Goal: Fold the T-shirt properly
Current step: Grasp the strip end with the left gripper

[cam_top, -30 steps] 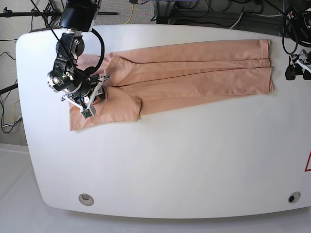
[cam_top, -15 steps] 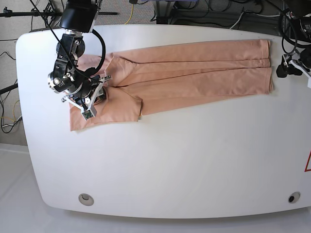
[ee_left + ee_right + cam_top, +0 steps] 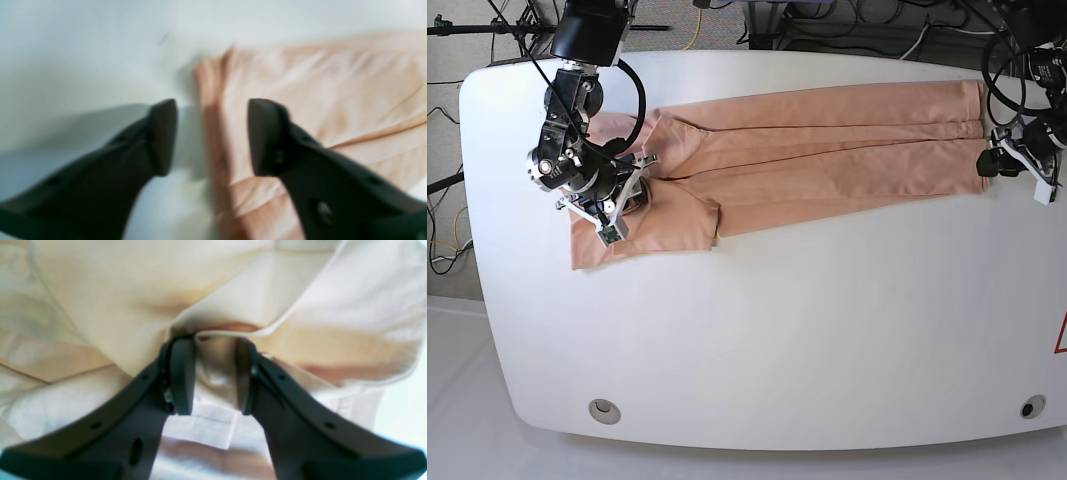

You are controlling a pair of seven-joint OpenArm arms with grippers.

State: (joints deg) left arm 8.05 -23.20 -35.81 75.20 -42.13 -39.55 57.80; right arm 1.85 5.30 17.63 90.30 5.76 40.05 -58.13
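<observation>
Left gripper [image 3: 211, 136] has reached the T-shirt [image 3: 827, 150] hem, fingers apart; right gripper [image 3: 213, 376] seemingly pinches the collar.

The T-shirt [image 3: 827, 150] is a plain salmon pink with no pattern showing; in the right wrist view it [image 3: 100, 306] looks paler, almost cream, and a white label [image 3: 200, 430] with faint grey lines lies inside the neck. The worktop [image 3: 777, 330] is plain white. Both hands have black fingers [image 3: 267, 140], and the right arm's [image 3: 567, 160] body is black with silver-grey metal parts.
</observation>
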